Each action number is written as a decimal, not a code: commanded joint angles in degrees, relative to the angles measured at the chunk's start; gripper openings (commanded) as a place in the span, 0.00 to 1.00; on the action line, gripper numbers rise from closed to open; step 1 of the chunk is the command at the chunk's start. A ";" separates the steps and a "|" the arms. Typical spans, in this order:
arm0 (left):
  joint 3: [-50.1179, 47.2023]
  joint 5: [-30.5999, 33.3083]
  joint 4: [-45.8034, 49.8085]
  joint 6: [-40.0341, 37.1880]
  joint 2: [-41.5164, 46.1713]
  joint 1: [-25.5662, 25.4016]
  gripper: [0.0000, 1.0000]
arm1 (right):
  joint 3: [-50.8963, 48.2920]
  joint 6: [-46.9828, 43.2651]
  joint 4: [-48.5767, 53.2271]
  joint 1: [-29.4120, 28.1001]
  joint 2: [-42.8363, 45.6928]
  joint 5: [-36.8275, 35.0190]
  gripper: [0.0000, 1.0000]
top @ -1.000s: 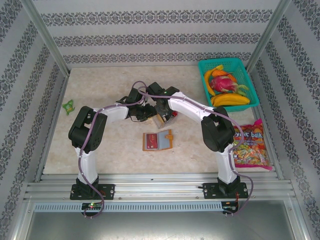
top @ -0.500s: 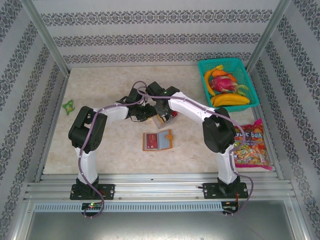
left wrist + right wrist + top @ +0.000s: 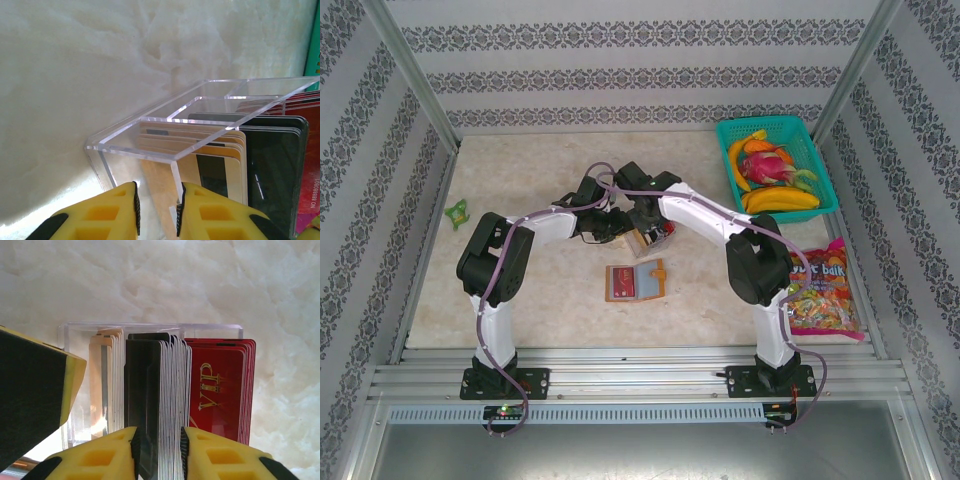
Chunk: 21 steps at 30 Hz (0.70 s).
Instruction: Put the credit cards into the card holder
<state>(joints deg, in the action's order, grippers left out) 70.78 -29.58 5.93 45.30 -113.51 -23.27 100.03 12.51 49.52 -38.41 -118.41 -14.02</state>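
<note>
on table [image 3: 520,170]: 1 card holder [image 3: 635,281]; 1 clear box [image 3: 150,326]; 3 card stacks [image 3: 150,390]

A robot lab test cell: aluminium frame posts [image 3: 412,75] hold patterned wall panels [image 3: 620,70] around a marble-look tabletop [image 3: 540,310], with a left arm [image 3: 498,300] and a right arm [image 3: 770,325] (purple cables [image 3: 603,170] looped along them) bolted to a rail [image 3: 640,375] at its near edge.

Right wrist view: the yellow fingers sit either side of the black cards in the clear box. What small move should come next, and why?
Probably close the right hand gently on the stack of black plastic cards and lift a little. Its fingers straddle them, and they stand upright in the clear plastic box, while the orange-tan wallet lies open nearby.
</note>
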 commanded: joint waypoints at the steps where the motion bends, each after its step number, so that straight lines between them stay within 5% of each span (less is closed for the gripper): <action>1: -2.01 1.32 6.15 -0.10 -1.14 -0.92 0.25 | 0.61 2.01 1.02 1.67 -0.53 3.13 0.38; 21: -2.14 1.28 6.24 -0.06 -0.83 -0.98 0.24 | -7.25 9.53 -8.65 6.06 2.22 23.10 0.36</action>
<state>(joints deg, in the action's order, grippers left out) 70.76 -29.54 6.04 45.30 -113.43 -23.31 94.74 19.27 43.79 -32.73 -118.24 2.15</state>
